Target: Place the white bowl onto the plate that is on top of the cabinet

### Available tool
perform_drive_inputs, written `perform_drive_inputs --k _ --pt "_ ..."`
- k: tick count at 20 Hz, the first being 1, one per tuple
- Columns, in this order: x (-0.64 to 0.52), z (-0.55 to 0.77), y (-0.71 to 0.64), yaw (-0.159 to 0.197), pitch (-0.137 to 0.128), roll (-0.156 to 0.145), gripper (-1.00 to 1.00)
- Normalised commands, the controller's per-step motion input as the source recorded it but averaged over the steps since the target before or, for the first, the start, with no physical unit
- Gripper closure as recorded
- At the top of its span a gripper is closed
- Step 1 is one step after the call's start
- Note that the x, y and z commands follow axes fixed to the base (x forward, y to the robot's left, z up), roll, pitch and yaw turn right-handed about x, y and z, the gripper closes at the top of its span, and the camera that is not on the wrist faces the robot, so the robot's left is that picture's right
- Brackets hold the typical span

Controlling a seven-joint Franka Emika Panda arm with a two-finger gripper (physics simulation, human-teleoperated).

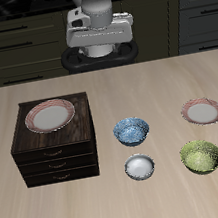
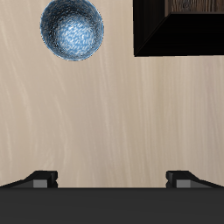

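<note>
The white bowl [image 1: 139,166] sat near the desk's [image 1: 119,211] middle, just in front of the blue-patterned bowl [image 1: 131,130]. The plate [image 1: 49,115] lay atop the cabinet [image 1: 56,151]. Farther back, the gripper [image 1: 99,50] hung high, jaws spread wide, holding nothing. Only the exterior view showed the white bowl and plate; the wrist view caught just the blue-patterned bowl and a cabinet corner.

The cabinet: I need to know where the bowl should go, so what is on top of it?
On the cabinet lies one pink-rimmed plate, with nothing on it. The three drawers are closed, so whatever is inside cannot be seen.
</note>
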Motion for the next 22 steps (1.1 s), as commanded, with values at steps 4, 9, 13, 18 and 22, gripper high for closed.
perform_drive_inputs --k 4,9,13,18,22 --pt "0.16 -0.03 0.05 0.007 -0.001 0.014 -1.0" --pt "0.28 -0.03 0.08 -0.016 0.021 0.04 -1.0" --pt "0.49 -0.01 0.14 -0.032 0.022 0.059 -1.0" --pt "0.43 0.11 0.06 -0.045 -0.007 0.026 -1.0" --pt "0.35 0.1 0.06 -0.013 -0.013 0.026 -1.0"
